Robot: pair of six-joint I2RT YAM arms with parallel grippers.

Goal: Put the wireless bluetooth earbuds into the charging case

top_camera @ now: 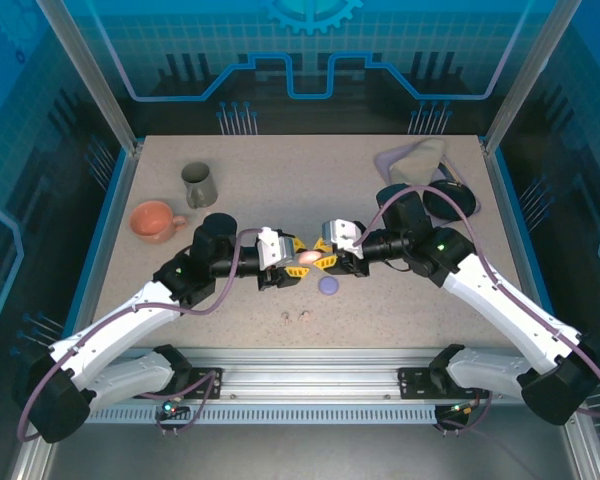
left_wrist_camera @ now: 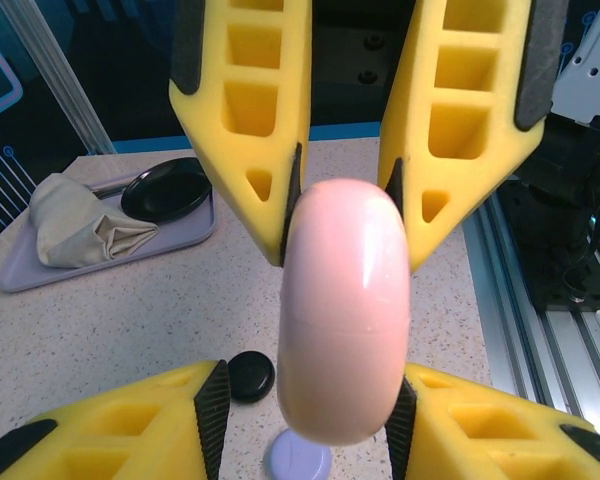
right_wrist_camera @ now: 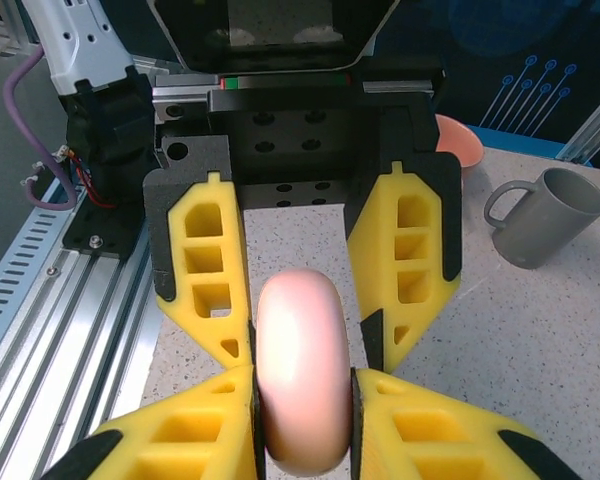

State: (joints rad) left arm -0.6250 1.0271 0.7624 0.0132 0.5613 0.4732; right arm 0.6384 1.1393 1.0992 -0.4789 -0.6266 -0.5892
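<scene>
I count three round charging cases: one glossy pale pink case [left_wrist_camera: 345,320], one lavender case [top_camera: 328,285] and one small black case [left_wrist_camera: 250,377]. There are two tiny earbuds [top_camera: 285,316]. There are two cups: one grey mug [top_camera: 198,183] and one coral cup [top_camera: 155,220]. There is one flat lavender tray [left_wrist_camera: 30,275], one folded beige cloth [left_wrist_camera: 80,225] and one round black dish [left_wrist_camera: 165,188].

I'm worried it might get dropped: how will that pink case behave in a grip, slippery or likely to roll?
The pink case looks glossy, with bright highlights, so it may slip when squeezed. Its rounded edge suggests it would roll if set down on edge. It seems rigid: the right end effector pinches it with no visible denting.
</scene>
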